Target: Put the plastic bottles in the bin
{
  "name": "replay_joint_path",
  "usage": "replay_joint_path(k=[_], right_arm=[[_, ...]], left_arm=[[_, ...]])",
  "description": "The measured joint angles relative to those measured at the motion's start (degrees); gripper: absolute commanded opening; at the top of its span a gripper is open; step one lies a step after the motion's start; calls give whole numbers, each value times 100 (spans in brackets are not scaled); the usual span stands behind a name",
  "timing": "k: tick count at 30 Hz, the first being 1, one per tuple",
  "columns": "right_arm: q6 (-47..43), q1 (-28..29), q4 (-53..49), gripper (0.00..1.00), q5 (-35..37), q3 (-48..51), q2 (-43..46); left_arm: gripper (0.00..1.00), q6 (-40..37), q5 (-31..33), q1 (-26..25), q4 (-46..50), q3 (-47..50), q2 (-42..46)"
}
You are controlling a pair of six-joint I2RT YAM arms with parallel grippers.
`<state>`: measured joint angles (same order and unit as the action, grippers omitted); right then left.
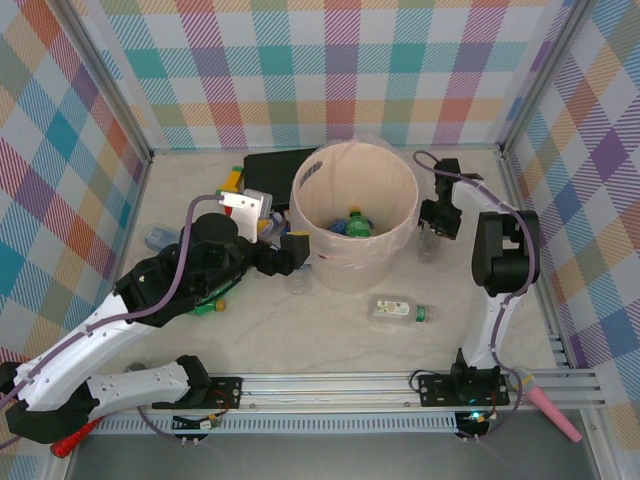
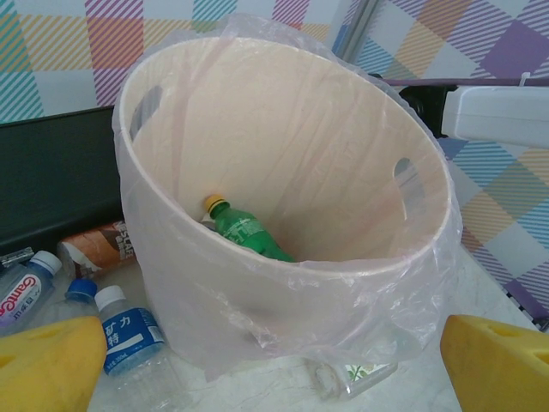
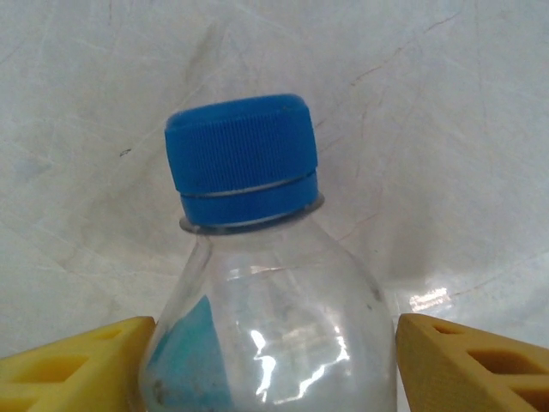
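The bin (image 1: 350, 262) stands upright mid-table (image 1: 300, 340), fitted with a clear liner (image 2: 403, 330). Visible contents: 1 green bottle (image 2: 244, 232) with a yellow cap, lying against the inner wall, and something blue beside it. The left fingers (image 2: 51, 365) are spread wide, released, facing the bin. The right fingers (image 3: 467, 360) flank a clear blue-capped bottle (image 3: 266, 335) just right of the bin; whether they clamp it cannot be told. 1 clear bottle (image 1: 395, 310) lies on the table before the bin.

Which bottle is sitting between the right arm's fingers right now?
The clear blue-capped bottle, right of the bin; it alone has yellow fingers on both sides.
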<state>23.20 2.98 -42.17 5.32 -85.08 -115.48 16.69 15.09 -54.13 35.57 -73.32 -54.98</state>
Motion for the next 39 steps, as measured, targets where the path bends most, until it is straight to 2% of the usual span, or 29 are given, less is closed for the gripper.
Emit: replay_joint_path(k=[7,10,19,24,29,39], right_arm=[[-125,0,-175,64,-92,-199,-173],[-179,0,-254,56,-87,-254,-173],[-151,0,-190,54,-33,-39,68],[-2,0,11,55,26,450,946],[166,0,297,54,175,911,2253],[299,92,658,53,634,1134,4297]], left_arm=[[100,0,61,0,35,0,57],[99,0,61,0,37,0,83],[99,0,105,0,42,0,142],[99,2,269,0,31,52,280],[99,28,452,0,20,107,315],[100,50,553,0,-181,118,256]])
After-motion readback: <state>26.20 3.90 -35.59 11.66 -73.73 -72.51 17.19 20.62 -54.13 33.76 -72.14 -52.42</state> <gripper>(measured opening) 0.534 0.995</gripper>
